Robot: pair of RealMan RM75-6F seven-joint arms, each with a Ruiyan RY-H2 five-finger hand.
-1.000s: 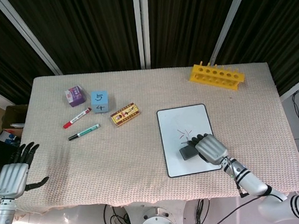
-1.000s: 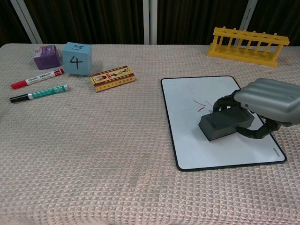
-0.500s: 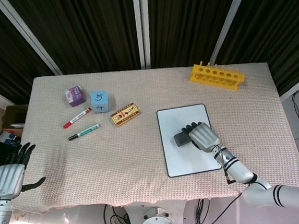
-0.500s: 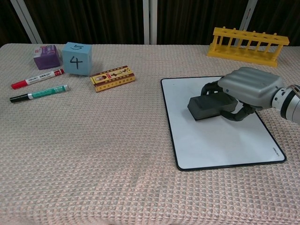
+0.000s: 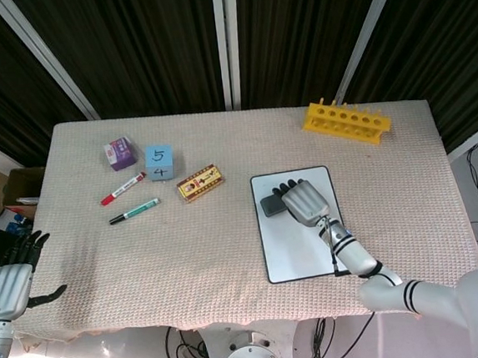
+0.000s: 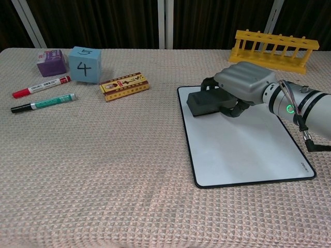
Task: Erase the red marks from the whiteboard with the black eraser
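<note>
The right hand [image 6: 243, 82] grips the black eraser [image 6: 207, 103], pressing it flat at the whiteboard's [image 6: 243, 150] 11 o'clock corner. The board's visible surface looks clean, though any marks under the eraser are hidden. The left hand [image 5: 6, 287] hangs off the counter's [image 5: 229, 255] 8 o'clock edge, fingers spread, holding nothing. A yellow rack [image 5: 347, 122] stands at 1 o'clock from the board.
</note>
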